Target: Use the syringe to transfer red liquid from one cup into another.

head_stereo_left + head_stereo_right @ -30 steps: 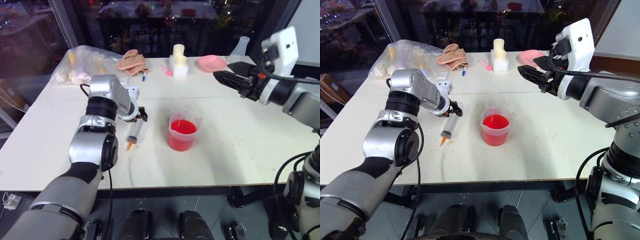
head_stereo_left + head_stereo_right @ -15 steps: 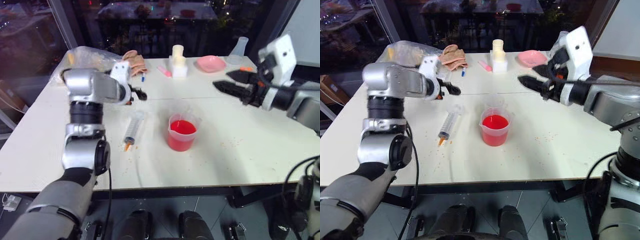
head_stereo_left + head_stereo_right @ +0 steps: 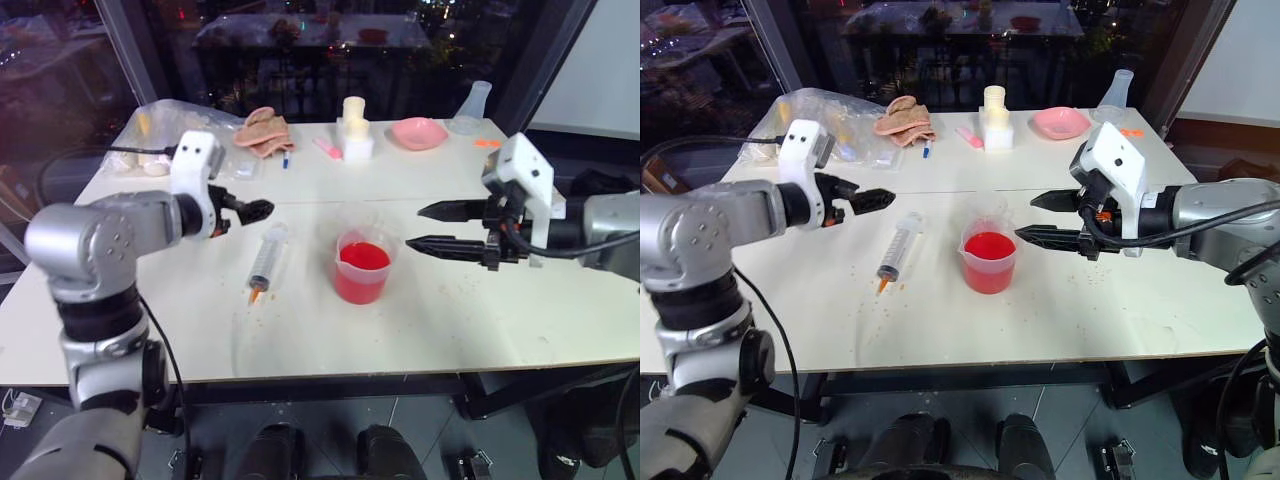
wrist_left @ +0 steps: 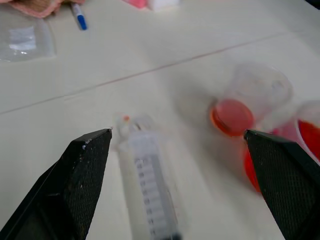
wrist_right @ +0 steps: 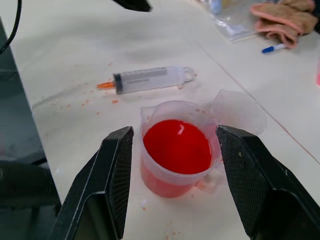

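The syringe [image 3: 266, 262] lies flat on the white table [image 3: 500, 320], orange tip toward the near edge, with nothing touching it. To its right stands one cup [image 3: 362, 270], a clear beaker with red liquid [image 5: 176, 146] in it. Another cup [image 5: 239, 111], clear with a little red liquid at its bottom, stands right behind it. My left gripper [image 3: 248, 212] hangs open above the table, left of the syringe's plunger end, holding nothing. My right gripper [image 3: 414, 227] hovers open just right of the beaker, pointing at it, fingers [image 5: 112, 170] wide apart and empty.
Along the far edge sit a pink bowl [image 3: 420, 131], a clear conical flask [image 3: 475, 105], white blocks [image 3: 355, 135], a crumpled cloth [image 3: 265, 128], a plastic bag [image 3: 165, 135] and a blue-capped pen [image 3: 286, 157]. Orange specks dot the table around the syringe.
My left gripper has lifted off the syringe's plunger end and drawn back to the left, leaving the syringe on the table. My right gripper has sunk and swung toward the beaker.
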Robot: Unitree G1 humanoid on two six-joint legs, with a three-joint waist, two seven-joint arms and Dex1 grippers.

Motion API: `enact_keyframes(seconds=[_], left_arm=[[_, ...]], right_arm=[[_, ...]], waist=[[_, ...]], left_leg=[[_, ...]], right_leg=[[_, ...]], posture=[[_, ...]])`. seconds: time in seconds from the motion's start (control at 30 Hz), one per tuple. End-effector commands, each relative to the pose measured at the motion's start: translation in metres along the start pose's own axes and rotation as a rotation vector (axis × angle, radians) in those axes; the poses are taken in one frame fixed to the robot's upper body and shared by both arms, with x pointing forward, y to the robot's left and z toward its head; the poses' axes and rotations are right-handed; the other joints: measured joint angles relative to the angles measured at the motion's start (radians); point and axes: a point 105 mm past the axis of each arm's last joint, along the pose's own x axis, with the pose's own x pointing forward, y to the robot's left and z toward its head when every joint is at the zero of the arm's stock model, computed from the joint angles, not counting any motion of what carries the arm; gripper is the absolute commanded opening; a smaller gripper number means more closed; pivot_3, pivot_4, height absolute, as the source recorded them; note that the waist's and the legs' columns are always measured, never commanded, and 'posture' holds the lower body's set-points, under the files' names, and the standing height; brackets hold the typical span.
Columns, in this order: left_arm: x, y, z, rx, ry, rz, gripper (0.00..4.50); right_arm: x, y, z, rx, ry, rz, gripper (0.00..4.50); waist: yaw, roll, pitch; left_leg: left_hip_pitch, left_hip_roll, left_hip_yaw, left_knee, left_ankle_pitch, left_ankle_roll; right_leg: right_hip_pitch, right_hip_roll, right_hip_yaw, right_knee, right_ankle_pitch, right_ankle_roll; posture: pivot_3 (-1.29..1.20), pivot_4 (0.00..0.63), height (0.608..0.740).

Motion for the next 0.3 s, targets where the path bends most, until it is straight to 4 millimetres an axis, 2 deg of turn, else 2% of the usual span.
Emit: enact_keyframes(seconds=[0.03, 0.2, 0.3], left_arm=[[-0.018, -0.008, -0.005, 0.039, -0.050, -0.031, 4.47], [-0.028, -0.009, -0.023, 0.066, -0.020, -0.022, 4.47], [-0.030, -0.010, -0.025, 0.074, -0.029, -0.018, 4.47]], right_arm=[[0.001, -0.002, 0.000, -0.046, 0.009, 0.005, 2.73], [0.004, -0.002, -0.002, -0.051, 0.007, 0.016, 2.73], [0.005, -0.002, -0.005, -0.051, 0.012, 0.019, 2.73]], waist=[[0.000, 0.000, -0.002], [0.005, -0.001, -0.006], [0.006, -0.002, -0.007]], left_leg=[[0.000, 0.000, 0.000, 0.000, 0.000, 0.000], [0.000, 0.000, 0.000, 0.001, -0.001, -0.001], [0.000, 0.000, 0.000, 0.001, -0.001, -0.001]], right_leg=[[0.000, 0.000, 0.000, 0.000, 0.000, 0.000], [0.001, 0.000, 0.000, 0.000, 0.000, 0.000], [0.001, 0.000, 0.000, -0.001, 0.000, 0.000]], posture=[[0.00, 0.000, 0.740], [0.00, 0.000, 0.740], [0.00, 0.000, 0.740]])
